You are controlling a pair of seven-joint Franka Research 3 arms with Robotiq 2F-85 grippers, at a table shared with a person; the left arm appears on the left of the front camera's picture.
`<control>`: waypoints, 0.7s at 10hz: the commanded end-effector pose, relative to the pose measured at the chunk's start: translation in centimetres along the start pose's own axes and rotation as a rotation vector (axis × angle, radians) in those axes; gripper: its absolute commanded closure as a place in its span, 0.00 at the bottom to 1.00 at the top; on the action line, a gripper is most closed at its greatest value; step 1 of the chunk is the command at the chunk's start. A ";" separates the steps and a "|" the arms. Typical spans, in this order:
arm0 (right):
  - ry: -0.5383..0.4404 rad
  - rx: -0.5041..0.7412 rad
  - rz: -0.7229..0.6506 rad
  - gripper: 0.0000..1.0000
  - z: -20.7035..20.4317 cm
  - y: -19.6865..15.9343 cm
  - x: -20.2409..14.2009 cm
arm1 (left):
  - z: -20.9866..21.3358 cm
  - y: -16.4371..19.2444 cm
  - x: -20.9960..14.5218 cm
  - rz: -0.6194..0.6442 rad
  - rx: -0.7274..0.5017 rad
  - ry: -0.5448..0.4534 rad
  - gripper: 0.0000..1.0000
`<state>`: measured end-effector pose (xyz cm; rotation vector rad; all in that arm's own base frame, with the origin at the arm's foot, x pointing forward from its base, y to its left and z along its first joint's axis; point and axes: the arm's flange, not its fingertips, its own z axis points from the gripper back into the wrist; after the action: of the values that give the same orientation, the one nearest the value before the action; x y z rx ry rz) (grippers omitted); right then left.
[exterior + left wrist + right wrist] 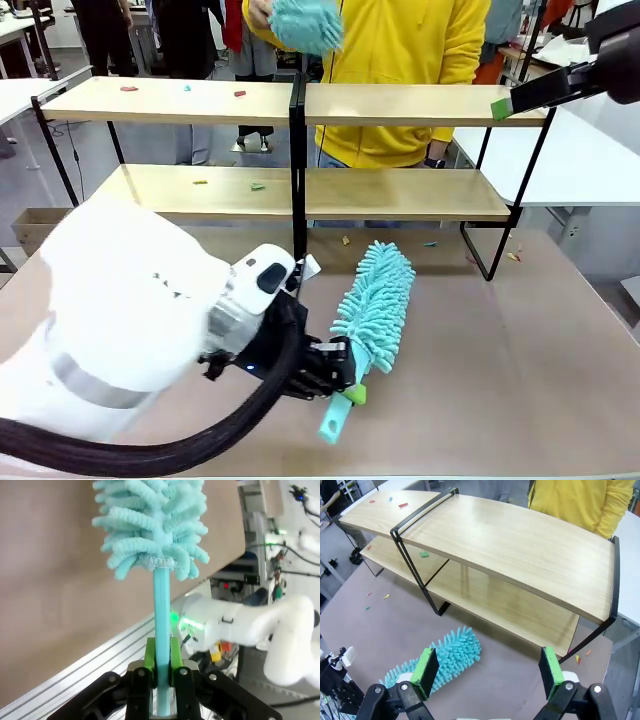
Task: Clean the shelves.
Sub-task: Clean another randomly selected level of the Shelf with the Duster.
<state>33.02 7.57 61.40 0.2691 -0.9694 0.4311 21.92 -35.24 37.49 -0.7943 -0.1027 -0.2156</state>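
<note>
The left gripper (pixel 348 388) is at 6 o'clock over the brown table (pixel 520 360), its jaws clamped tight on the handle of a turquoise duster (pixel 377 300), whose fluffy head points toward 1 o'clock. The shelves (pixel 400 104) stand across the table's far side, at 12 o'clock. Small coloured scraps (pixel 129 89) lie on the left halves of both boards, toward 10 o'clock. The right gripper (pixel 503 108) hovers at 2 o'clock by the top board's right end, pads wide apart, holding nothing. Behind the shelves a person (pixel 400 60) in yellow holds a second duster (pixel 305 24)
</note>
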 end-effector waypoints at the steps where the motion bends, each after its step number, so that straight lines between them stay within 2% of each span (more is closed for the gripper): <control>1: 0.000 0.001 0.000 0.00 0.0 -0.1 0.1 | -3.2 -2.2 1.9 0.042 0.048 -0.104 0.87; 2: 0.000 0.001 0.000 0.00 0.0 -0.1 0.1 | -3.8 -2.8 2.6 0.061 0.070 -0.180 0.87; 6: 0.000 0.001 0.000 0.00 0.0 -0.1 0.1 | -6.1 -3.2 5.9 0.173 0.182 -0.235 0.87; 7: 0.000 0.001 0.000 0.00 0.0 -0.1 0.1 | -6.6 -3.5 6.9 0.174 0.206 -0.299 0.87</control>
<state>33.02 7.58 61.40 0.2691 -0.9694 0.4312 26.75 -40.60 34.36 -0.6531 -0.2928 0.0408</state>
